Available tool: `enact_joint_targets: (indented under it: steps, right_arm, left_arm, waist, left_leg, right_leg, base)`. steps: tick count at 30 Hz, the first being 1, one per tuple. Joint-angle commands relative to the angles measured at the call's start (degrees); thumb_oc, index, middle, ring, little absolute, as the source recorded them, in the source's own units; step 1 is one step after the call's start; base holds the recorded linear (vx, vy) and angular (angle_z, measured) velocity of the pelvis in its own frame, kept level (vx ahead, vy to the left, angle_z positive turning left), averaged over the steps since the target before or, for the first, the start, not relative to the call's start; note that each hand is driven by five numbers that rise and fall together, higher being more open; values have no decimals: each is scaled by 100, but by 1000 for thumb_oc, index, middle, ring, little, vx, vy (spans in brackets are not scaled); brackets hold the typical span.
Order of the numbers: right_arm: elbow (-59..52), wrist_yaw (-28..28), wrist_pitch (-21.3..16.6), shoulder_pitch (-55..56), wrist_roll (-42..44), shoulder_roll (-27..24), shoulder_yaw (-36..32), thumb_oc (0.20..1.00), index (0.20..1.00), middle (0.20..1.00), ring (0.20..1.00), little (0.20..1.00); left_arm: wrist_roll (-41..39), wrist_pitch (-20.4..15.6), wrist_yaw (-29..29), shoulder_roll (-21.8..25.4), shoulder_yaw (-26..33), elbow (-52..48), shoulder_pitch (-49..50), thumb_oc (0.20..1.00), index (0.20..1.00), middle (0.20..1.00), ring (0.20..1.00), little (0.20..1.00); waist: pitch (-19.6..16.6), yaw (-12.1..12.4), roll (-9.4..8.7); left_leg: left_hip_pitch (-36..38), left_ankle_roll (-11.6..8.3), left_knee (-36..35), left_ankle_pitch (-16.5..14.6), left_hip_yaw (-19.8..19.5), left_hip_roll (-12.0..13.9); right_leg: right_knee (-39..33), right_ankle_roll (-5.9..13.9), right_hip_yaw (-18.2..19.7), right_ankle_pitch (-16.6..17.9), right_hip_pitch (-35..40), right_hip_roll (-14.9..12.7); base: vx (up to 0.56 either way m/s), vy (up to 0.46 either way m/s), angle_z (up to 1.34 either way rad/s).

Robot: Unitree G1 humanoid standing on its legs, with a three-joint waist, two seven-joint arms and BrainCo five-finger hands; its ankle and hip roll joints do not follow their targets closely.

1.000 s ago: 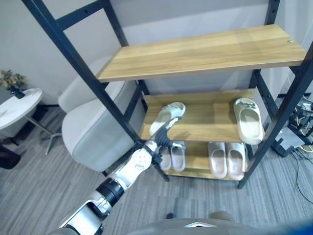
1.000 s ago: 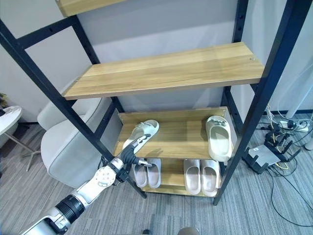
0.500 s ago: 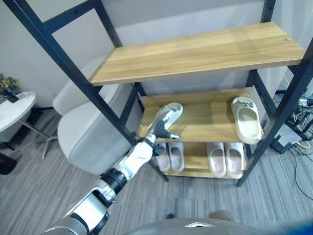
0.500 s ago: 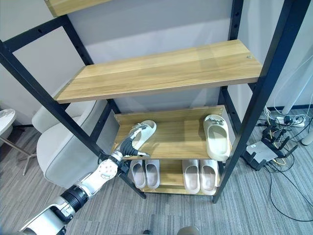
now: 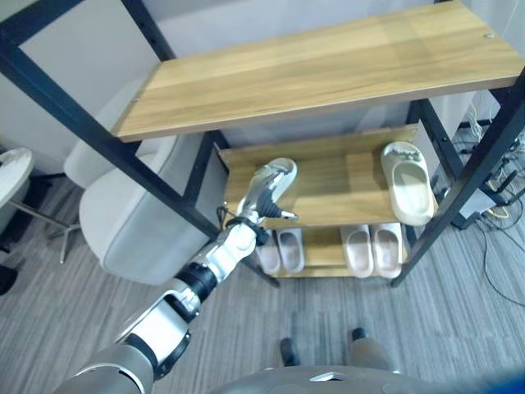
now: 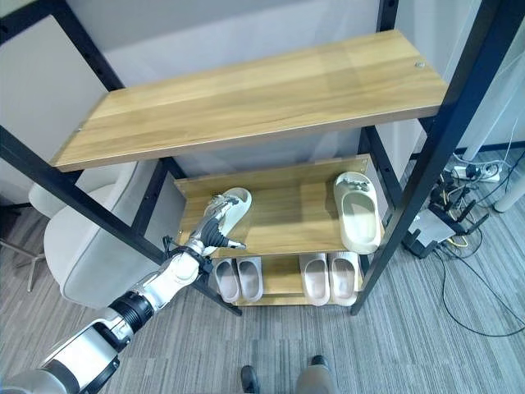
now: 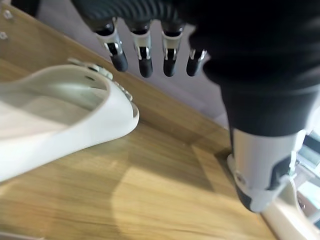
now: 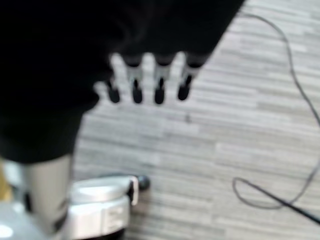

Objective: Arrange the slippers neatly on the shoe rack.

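Left eye view: the left hand (image 5: pixel 261 197) reaches to the middle shelf (image 5: pixel 344 185) of the shoe rack (image 5: pixel 484 156), its fingers over the near slipper (image 5: pixel 277 176). That slipper lies at the shelf's left end, its long axis slanted, one end toward the back board and the other toward the front edge. A second slipper (image 5: pixel 408 193) lies at the shelf's right end, well apart from the first, its long axis running front to back. Two pairs (image 5: pixel 326 249) stand side by side on the shelf below.

Right eye view: the same hand (image 6: pixel 215 227) hovers over the slanted slipper (image 6: pixel 232 210); the thumb juts sideways over the front edge.

Left wrist view: the fingers (image 7: pixel 145 56) hang straight and relaxed above the slipper (image 7: pixel 60 120), curled round nothing; the thumb (image 7: pixel 260 165) stands apart over the bare wood.

Right wrist view: the right hand (image 8: pixel 145 87) hangs over the floor (image 8: pixel 240 140), fingers straight, holding nothing.

To do this step well, I judge the hand should close on the slipper's rim, turn it square to the shelf edge, and slide it toward its mate rather than lift it.
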Motion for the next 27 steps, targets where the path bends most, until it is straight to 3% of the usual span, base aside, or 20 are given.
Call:
enact_joint_targets:
  steps: [1,14,21,27]
  right_arm:
    - [-45,-172,-94,-194,193,160,341,1000,1000,1000,1000,1000]
    - [-174,-214,-195,-104,284,276,393,1000,1000,1000,1000,1000]
    - [-189,-230,-234,-385,281,144,491,1000,1000,1000,1000,1000]
    - [-152,-273,-242,-614,252,74,568,1000,1000,1000,1000,1000]
  left_arm:
    - [284,-36,444,96,212,499,-848,1000,1000,1000,1000,1000]
    - [203,-123,603,471,387,78,-1075,1000,1000,1000,1000,1000]
    - [464,-64,638,506,248,72,-1204,1000,1000,1000,1000,1000]
    - [993,51,776,830,14,130,-1664,1000,1000,1000,1000,1000]
  waist:
    - [132,-107,-173]
    - [127,8,-292]
    - [102,69,-307]
    - [179,91,-303]
  left_leg:
    - [-34,-88,78,-539,227,-276]
    - [-71,-104,71,-536,164,-240]
    - [-50,-105,61,-549,98,-245]
    - [-268,-99,52,-511,135,-230]
  right_leg:
    - [-838,290,-124,250,208,-94]
    - [-844,256,-208,239,183,-49]
    - [-885,256,-267,224,219,-54]
    - [-863,290,-251,305,-37,-61]
  base:
    - [-25,-5,-9]
    - [23,-21,-4]
    - [24,-19,9]
    - [-21,4,-2]
